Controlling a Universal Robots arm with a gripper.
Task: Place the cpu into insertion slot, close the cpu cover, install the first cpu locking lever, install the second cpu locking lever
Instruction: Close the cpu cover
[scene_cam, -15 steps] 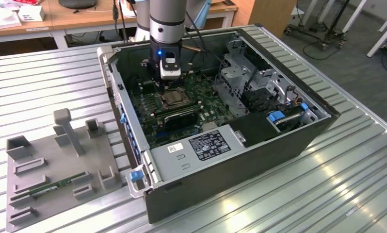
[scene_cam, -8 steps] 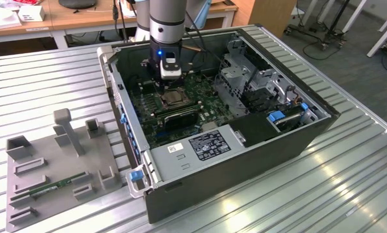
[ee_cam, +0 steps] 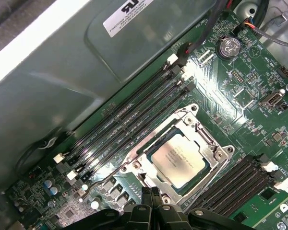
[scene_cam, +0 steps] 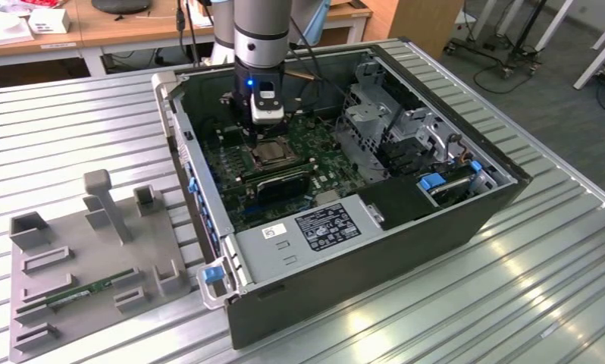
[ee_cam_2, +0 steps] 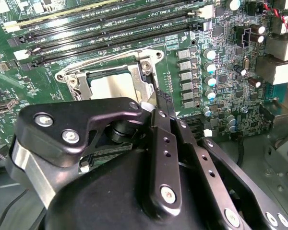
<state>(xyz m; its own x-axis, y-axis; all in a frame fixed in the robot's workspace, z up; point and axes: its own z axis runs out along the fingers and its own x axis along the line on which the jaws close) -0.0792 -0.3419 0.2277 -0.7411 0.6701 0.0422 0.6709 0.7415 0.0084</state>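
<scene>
Cpu [ee_cam: 178, 160] lies flat in the insertion slot [ee_cam: 152, 173], with the cpu cover [ee_cam: 201, 139] down around it. The end effector [ee_cam: 151, 192] hangs just beside the slot's edge, fingers pressed together, seemingly holding nothing. I judge the chip light, stiff and fragile; only its 4 edges are safe to hold.

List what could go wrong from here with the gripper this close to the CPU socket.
1. The gripper sits at the edge of the cpu cover, which lies over the cpu. A slip could scrape the green board or shift the cover.
2. The capacitors stand close beside the cover, so a sideways move might knock them.
</scene>
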